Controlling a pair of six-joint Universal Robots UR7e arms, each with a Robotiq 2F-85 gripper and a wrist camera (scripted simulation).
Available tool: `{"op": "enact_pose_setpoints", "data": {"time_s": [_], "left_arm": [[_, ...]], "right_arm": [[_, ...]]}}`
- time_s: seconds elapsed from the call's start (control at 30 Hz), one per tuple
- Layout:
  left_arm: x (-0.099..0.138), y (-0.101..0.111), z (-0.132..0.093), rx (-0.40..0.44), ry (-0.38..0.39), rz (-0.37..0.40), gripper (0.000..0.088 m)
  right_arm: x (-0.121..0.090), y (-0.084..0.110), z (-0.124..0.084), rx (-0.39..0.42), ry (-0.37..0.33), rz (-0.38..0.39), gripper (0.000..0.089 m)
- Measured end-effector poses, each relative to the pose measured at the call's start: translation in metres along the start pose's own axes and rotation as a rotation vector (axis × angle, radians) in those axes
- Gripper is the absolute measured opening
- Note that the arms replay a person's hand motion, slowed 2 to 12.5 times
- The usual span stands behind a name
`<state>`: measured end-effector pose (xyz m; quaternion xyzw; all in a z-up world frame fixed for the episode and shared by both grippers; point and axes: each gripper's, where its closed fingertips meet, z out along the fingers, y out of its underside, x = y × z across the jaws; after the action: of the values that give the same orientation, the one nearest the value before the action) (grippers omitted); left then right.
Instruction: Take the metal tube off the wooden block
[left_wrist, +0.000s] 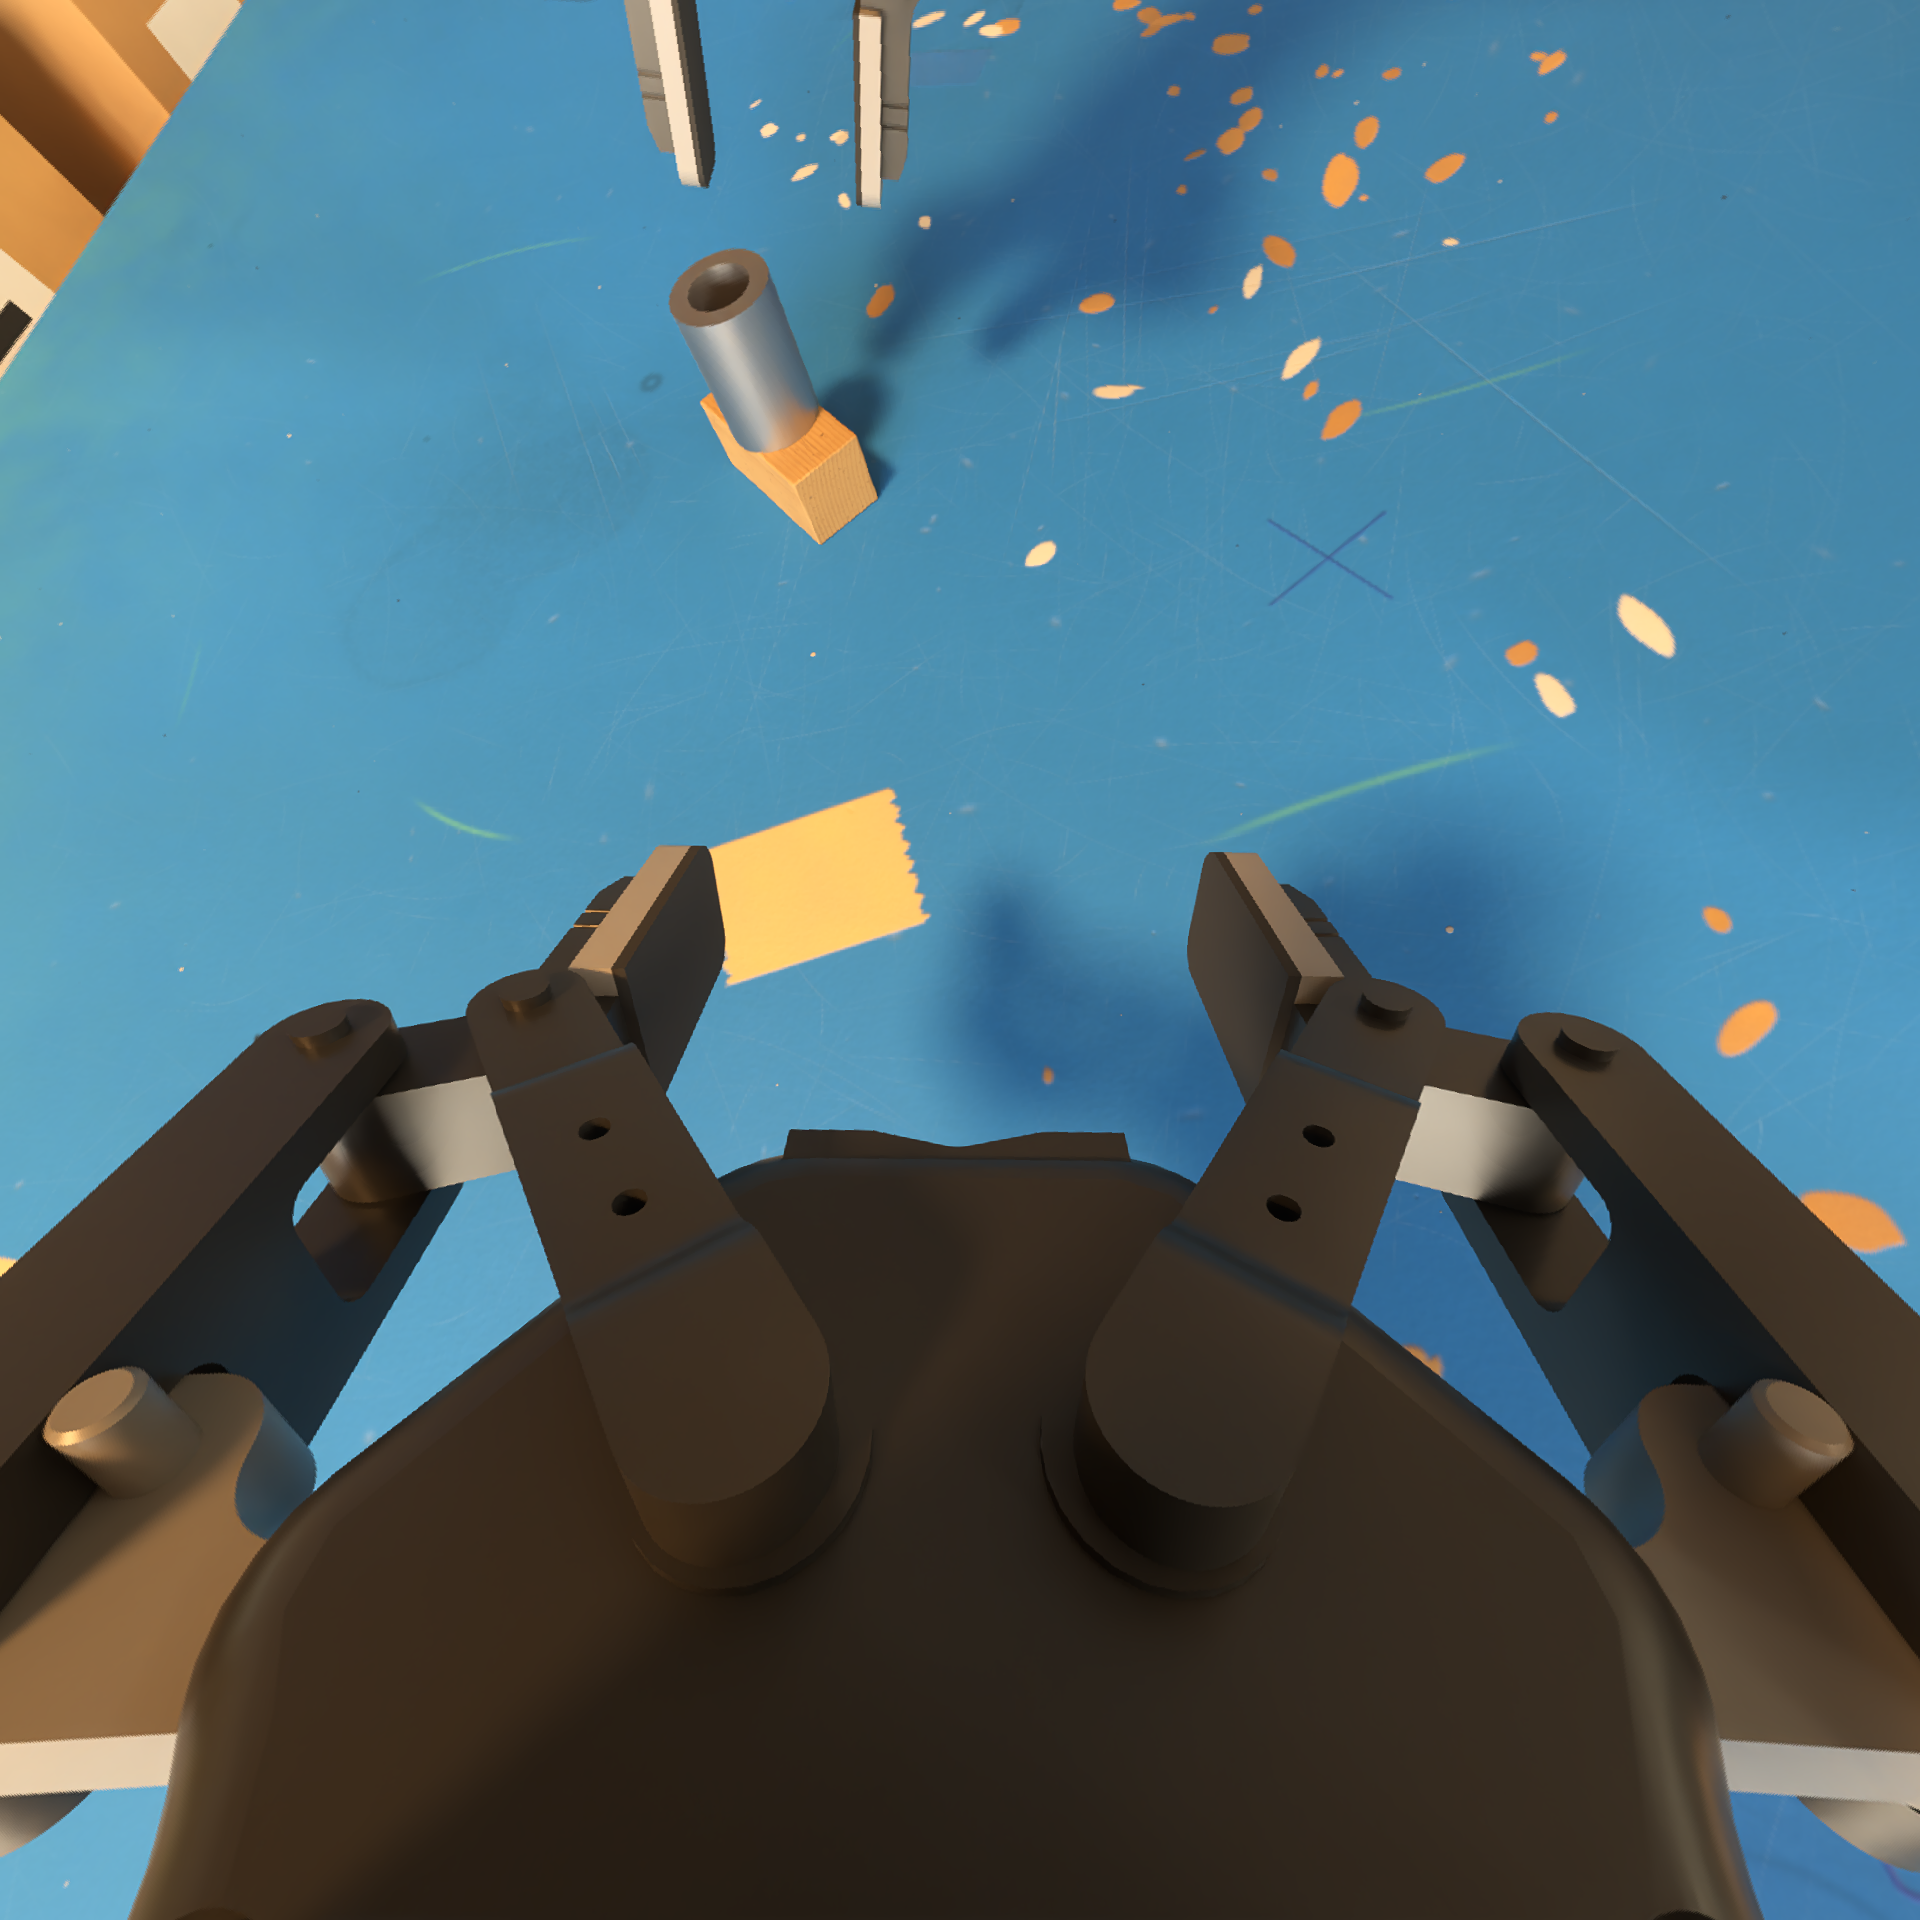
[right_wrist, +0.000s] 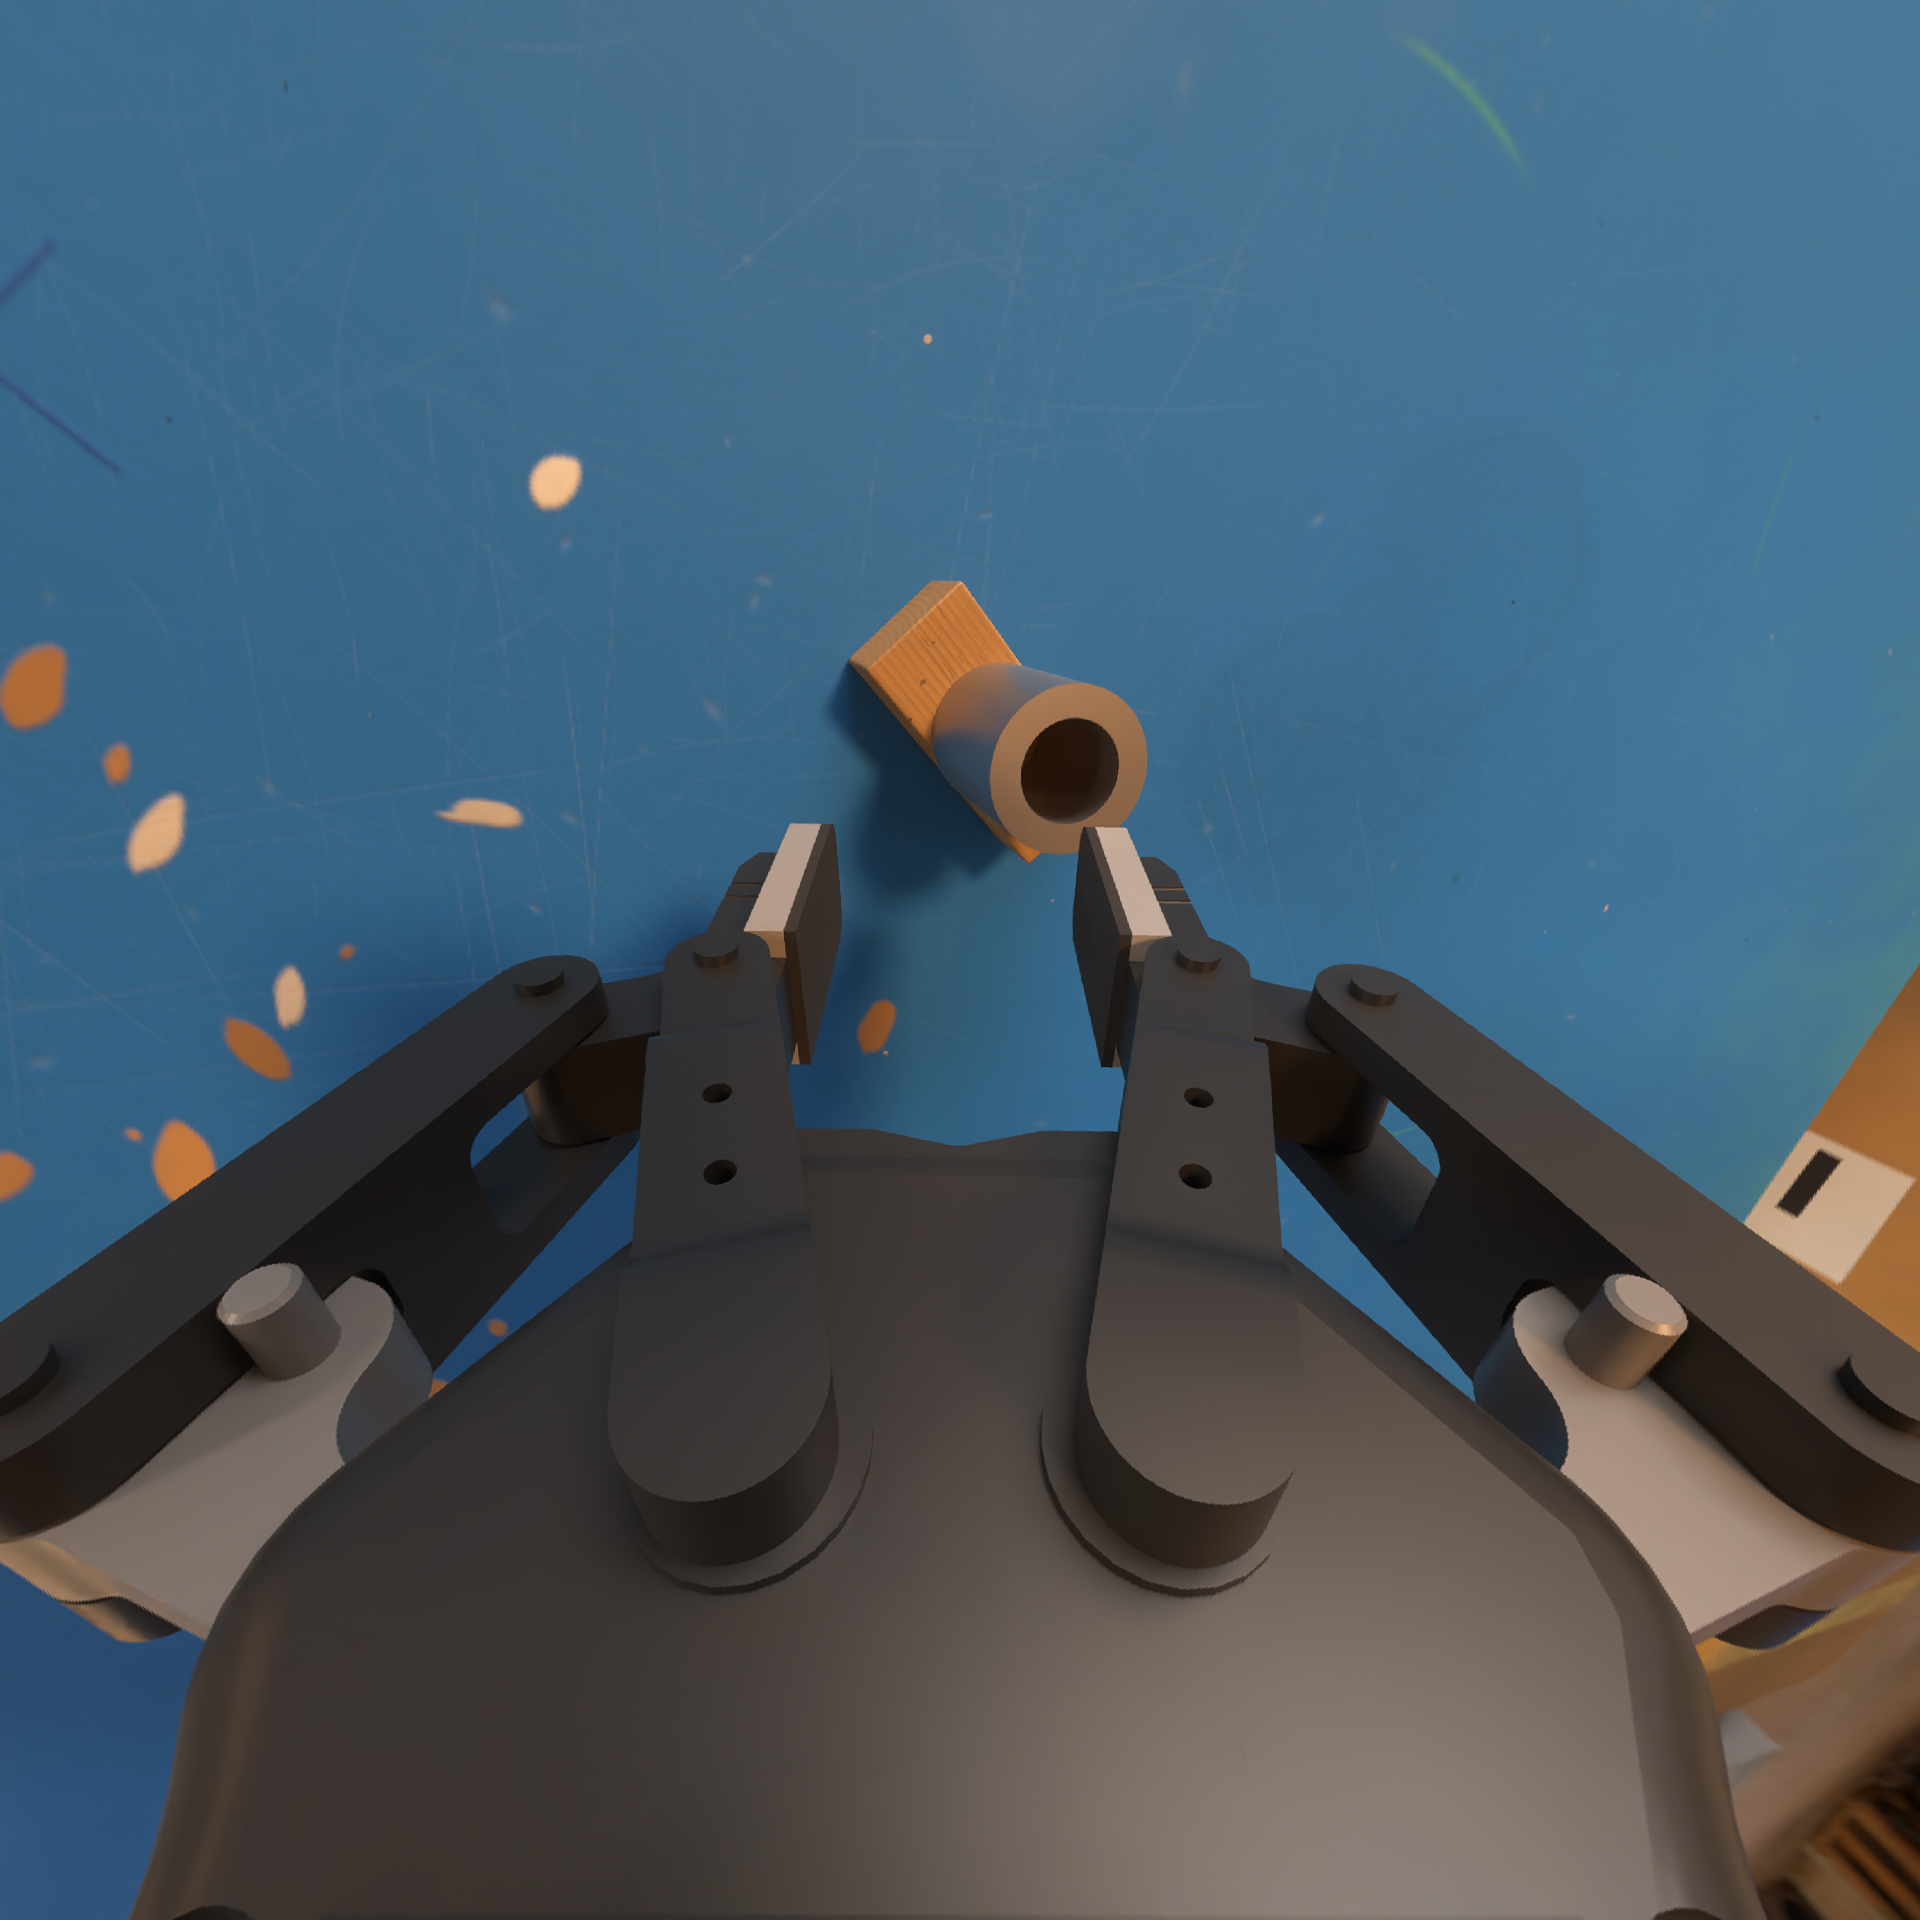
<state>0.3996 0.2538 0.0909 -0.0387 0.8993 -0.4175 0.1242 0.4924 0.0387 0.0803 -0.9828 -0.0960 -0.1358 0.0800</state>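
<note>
A grey metal tube stands upright on a small wooden block on the blue table. My left gripper is open and empty, well short of the block. The right gripper shows at the top of the left wrist view, open, just beyond the tube. In the right wrist view the tube points its open end up at the camera, on the block. My right gripper is open and hovers above the tube, its right fingertip near the tube's rim.
A yellow piece of tape lies on the table by my left fingertip. Orange and cream flecks are scattered on the table's right side. A dark X mark lies right of the block. Cardboard boxes stand past the table edge.
</note>
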Motion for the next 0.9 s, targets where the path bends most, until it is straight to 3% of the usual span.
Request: {"op": "enact_pose_setpoints", "data": {"time_s": [0.37,0.9], "left_arm": [[-0.001,0.005,-0.006,0.027,-0.025,-0.053,0.0798],[0.002,0.009,-0.011,0.075,-0.032,-0.126,0.0802]], "right_arm": [[0.018,-0.006,0.005,-0.128,-0.022,-0.308,0.0475],[0.036,-0.01,0.022,-0.24,-0.042,-0.611,0.059]]}}
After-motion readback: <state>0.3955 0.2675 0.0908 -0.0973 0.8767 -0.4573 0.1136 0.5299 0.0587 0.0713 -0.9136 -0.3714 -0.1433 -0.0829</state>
